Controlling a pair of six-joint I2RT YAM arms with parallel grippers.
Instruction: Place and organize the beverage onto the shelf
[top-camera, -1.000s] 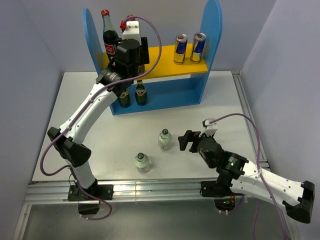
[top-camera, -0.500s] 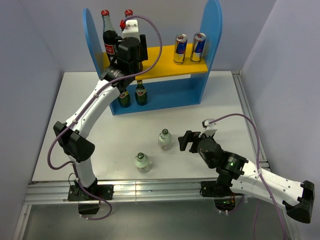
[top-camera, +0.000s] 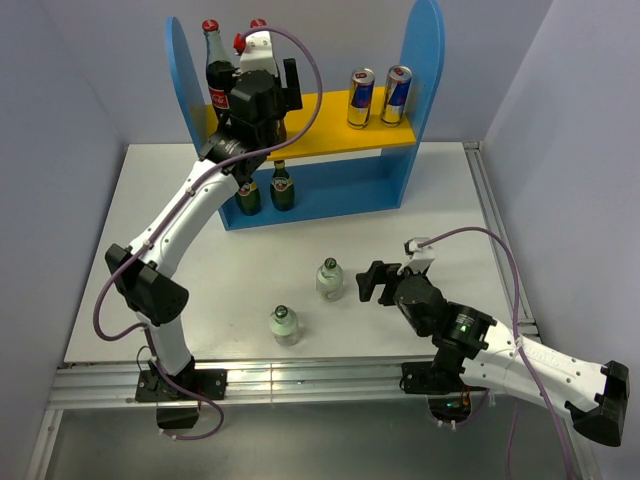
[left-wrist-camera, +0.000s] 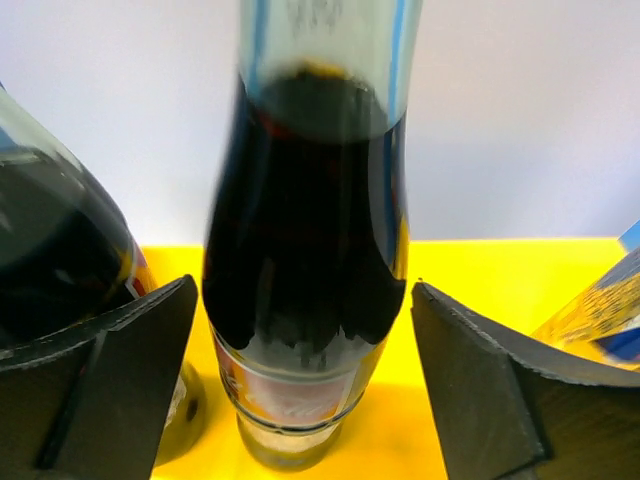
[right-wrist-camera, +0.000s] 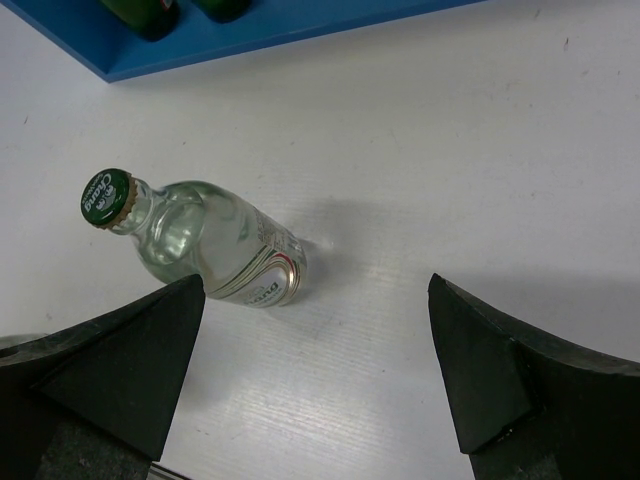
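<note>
Spread jaws of the left gripper (left-wrist-camera: 303, 340) are seen flanking the second cola bottle (left-wrist-camera: 305, 250), a gap on each side, so it is judged released. Within the last second it was brought in just beside the first cola bottle (left-wrist-camera: 50, 260), and it stands on the yellow upper board (left-wrist-camera: 500, 270) of the shelf (top-camera: 425, 60). Both colas are thus counted as placed. One small clear bottle (right-wrist-camera: 215, 250) and another (top-camera: 285, 325) are left on the table (top-camera: 440, 220) — the right gripper (right-wrist-camera: 316, 300), also spread, is held near the first.
</note>
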